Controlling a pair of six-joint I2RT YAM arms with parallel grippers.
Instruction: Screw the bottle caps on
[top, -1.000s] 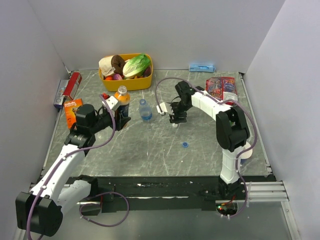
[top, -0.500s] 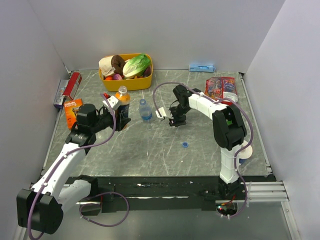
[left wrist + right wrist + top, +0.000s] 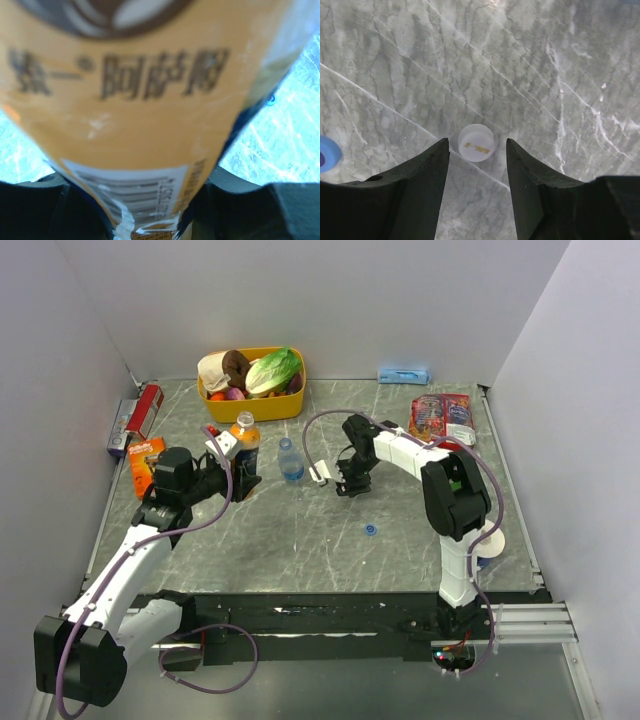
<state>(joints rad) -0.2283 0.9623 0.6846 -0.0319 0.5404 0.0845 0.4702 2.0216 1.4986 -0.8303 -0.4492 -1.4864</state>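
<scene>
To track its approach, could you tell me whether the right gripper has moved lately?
Yes. The right gripper has moved slightly down and toward the front of the table, judged against the blue cap.

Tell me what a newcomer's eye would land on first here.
The orange bottle fills the left wrist view, clamped upright on the left by the left gripper. Behind it, a yellow basket heaped with food stands at the back edge. Near the middle, the right gripper hangs open over a small white cap, a blue cap lying nearer the arms.
</scene>
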